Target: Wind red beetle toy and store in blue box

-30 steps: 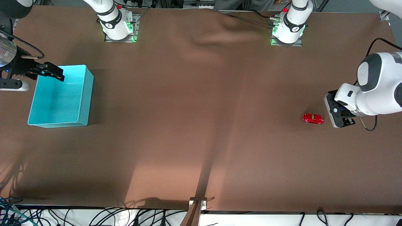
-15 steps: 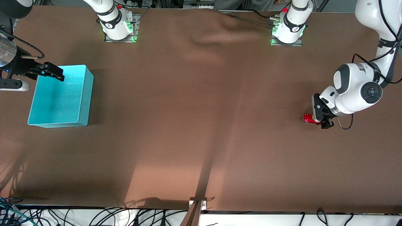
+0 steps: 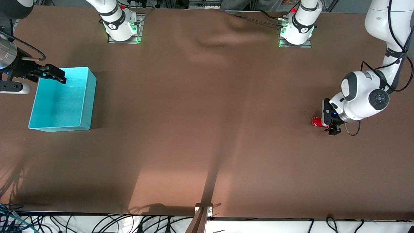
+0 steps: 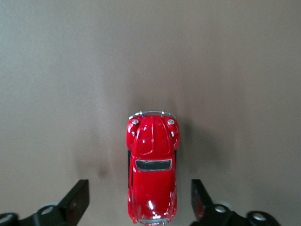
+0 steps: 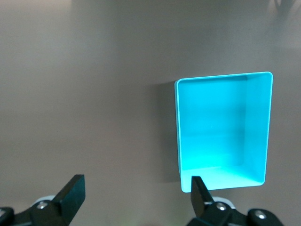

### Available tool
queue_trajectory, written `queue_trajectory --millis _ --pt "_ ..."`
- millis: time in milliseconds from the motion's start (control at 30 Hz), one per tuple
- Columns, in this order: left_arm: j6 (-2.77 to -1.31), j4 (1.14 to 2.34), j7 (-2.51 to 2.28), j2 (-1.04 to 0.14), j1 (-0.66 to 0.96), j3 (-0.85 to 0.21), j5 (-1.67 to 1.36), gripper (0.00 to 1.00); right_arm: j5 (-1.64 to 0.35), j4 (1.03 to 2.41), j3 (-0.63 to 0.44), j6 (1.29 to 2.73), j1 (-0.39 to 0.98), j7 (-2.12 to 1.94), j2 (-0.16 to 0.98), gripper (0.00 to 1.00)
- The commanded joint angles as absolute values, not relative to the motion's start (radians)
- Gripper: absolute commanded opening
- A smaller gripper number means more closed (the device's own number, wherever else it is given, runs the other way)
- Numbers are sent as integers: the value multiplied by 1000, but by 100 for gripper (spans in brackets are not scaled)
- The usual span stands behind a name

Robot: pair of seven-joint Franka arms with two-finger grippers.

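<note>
The red beetle toy (image 3: 317, 121) sits on the brown table at the left arm's end, mostly hidden under the left hand. In the left wrist view the toy (image 4: 151, 167) lies lengthwise between the jaws. My left gripper (image 3: 330, 124) (image 4: 140, 203) is open, low over the toy, with a gap on each side of the car. The blue box (image 3: 61, 99) stands empty at the right arm's end and also shows in the right wrist view (image 5: 223, 129). My right gripper (image 3: 53, 74) (image 5: 136, 194) is open and empty, held above the box's farther corner.
The table is covered by a brown cloth with a ridge (image 3: 223, 30) between the two arm bases. A small wooden bracket (image 3: 203, 210) stands at the table's near edge. Cables hang below that edge.
My left arm moved over a little, turned its hand down and lowered the open gripper over the toy. The toy, the box and the right arm have not moved.
</note>
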State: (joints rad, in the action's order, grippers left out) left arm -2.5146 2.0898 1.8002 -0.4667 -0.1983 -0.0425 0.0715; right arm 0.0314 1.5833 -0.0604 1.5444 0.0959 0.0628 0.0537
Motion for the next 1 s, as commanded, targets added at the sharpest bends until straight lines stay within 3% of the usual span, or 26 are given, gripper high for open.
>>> queue_trajectory --millis 0,67,333,967 --pt "-2536 2091 1841 -476 -212 -55 84 45 14 1583 -61 1540 91 46 46 100" --pt "-2536 2091 1841 -477 -212 -55 84 30 12 1583 -61 1540 91 46 46 100" --pt "-2528 2083 1827 -479 -207 -55 80 16 14 1583 -61 1540 91 46 46 100" --pt "-2526 2072 1835 -499 -267 -38 86 14 12 1583 -61 1540 91 46 46 100"
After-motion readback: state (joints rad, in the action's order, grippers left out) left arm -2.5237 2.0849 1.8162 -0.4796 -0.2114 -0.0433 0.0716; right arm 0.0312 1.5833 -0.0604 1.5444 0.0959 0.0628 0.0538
